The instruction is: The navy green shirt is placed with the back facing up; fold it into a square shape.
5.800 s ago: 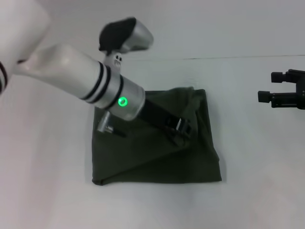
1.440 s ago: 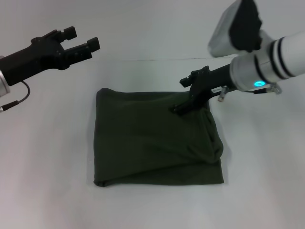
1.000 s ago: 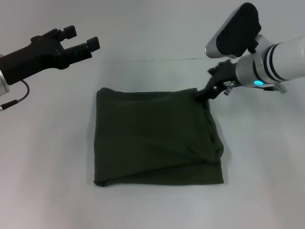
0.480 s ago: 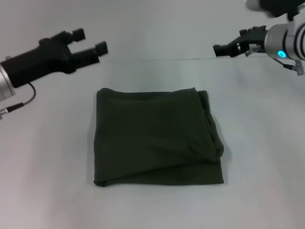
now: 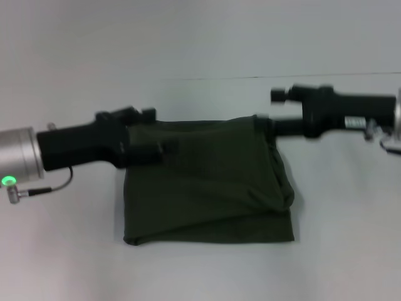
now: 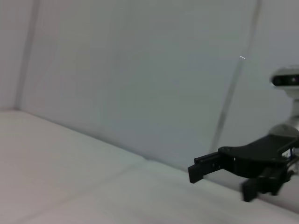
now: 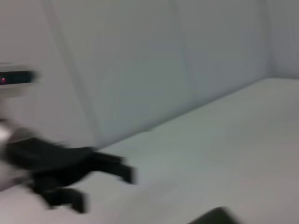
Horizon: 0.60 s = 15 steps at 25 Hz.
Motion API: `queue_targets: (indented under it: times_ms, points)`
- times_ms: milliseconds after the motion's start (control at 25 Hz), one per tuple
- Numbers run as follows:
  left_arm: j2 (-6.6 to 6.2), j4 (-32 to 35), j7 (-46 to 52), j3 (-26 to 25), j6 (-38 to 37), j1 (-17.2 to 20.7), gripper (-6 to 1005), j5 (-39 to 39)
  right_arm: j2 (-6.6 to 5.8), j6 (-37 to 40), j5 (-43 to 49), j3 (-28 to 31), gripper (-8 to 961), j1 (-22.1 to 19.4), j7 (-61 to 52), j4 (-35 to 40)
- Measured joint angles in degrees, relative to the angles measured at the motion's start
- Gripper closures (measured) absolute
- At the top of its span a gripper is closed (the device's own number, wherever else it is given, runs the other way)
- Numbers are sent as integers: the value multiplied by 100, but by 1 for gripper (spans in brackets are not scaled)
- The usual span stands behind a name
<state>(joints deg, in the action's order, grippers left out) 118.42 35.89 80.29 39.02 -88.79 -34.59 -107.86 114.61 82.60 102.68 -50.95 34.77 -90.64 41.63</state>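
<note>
The navy green shirt [image 5: 207, 188] lies folded into a rough square in the middle of the white table, plain side up, with a bulged fold along its right edge. My left gripper [image 5: 155, 130] is open and empty, held level over the shirt's far left corner and pointing right. My right gripper [image 5: 276, 110] is open and empty, held level by the shirt's far right corner and pointing left. The left wrist view shows the right gripper [image 6: 223, 176] farther off. The right wrist view shows the left gripper [image 7: 105, 184] farther off.
The white table [image 5: 62, 251] runs back to a seam [image 5: 207, 78] with the pale wall behind. A cable [image 5: 44, 187] hangs from the left arm's wrist.
The left gripper let go of the shirt's top layer near its right side and lifted away. Both arms then swung inward to the shirt's far corners, facing each other.
</note>
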Motion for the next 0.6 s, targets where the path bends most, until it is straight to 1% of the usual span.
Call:
queue_targets:
  times_ms: [80,240,320,600]
  points:
    - [-8,-139,-152,72,-43,-48,79,-118,-74,315,34,31,32,-3,284,-369]
    - [-29,-372,-724,82,14,-70,80,-177,-99,309,56,33,32,-14,970,-865]
    - [-65,-413,-889,50,67,-83,80,-178,-103,294,78,22,32,-6,1171,-982]
    - [-156,-416,-860,45,19,-213,80,-317,-100,250,84,36,33,30,1363,-1050]
